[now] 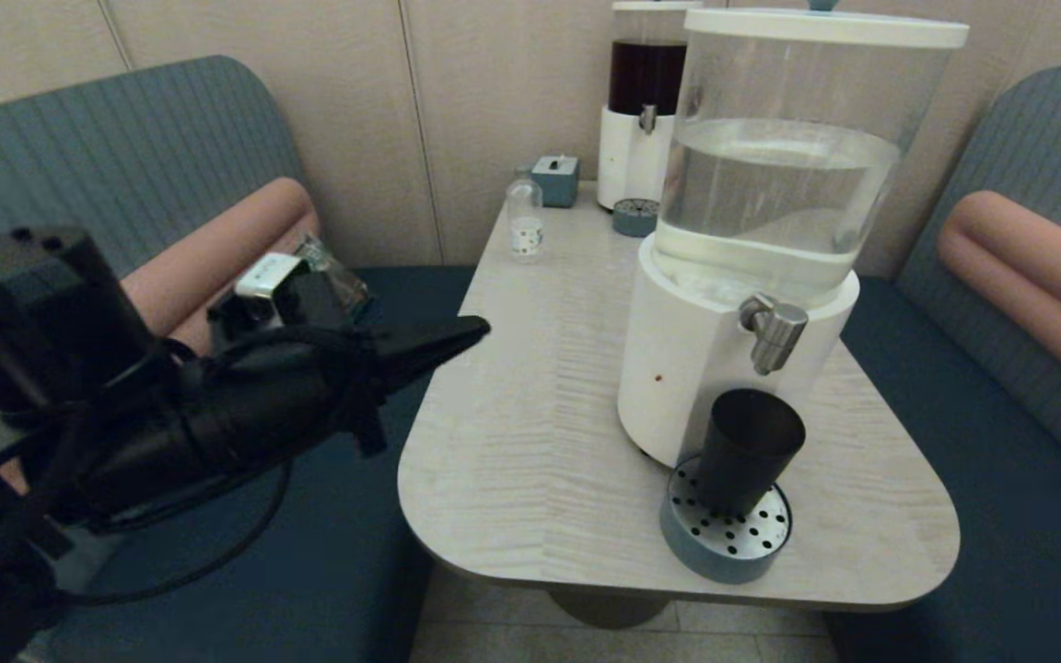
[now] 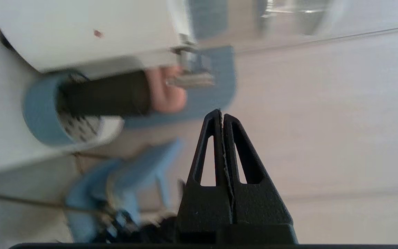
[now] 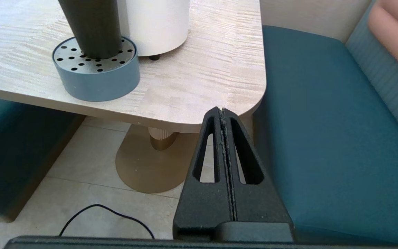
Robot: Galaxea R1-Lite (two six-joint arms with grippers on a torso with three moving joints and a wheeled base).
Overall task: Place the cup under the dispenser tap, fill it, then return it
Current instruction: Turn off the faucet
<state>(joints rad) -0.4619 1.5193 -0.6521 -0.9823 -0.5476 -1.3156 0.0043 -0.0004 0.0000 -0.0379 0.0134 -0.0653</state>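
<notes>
The dark tumbler cup (image 1: 747,449) stands upright on the round blue drip tray (image 1: 724,534), right below the steel dispenser tap (image 1: 775,331) of the big white-based dispenser (image 1: 678,378) with clear liquid. In the right wrist view the cup (image 3: 92,27) and the drip tray (image 3: 95,76) show at the table's near edge. My left gripper (image 1: 471,333) hangs shut and empty over the table's left edge, well left of the cup; the left wrist view shows the left gripper (image 2: 221,114), with the cup (image 2: 105,93) and the tap (image 2: 190,77) beyond it. My right gripper (image 3: 222,111) is shut, low beside the table's right corner.
The pale wood table (image 1: 530,396) carries a small clear bottle (image 1: 525,219), a blue box (image 1: 555,179) and a second dispenser with dark liquid (image 1: 643,101) at the back. Teal bench seats (image 1: 1000,442) flank both sides. A cable (image 3: 109,214) lies on the floor.
</notes>
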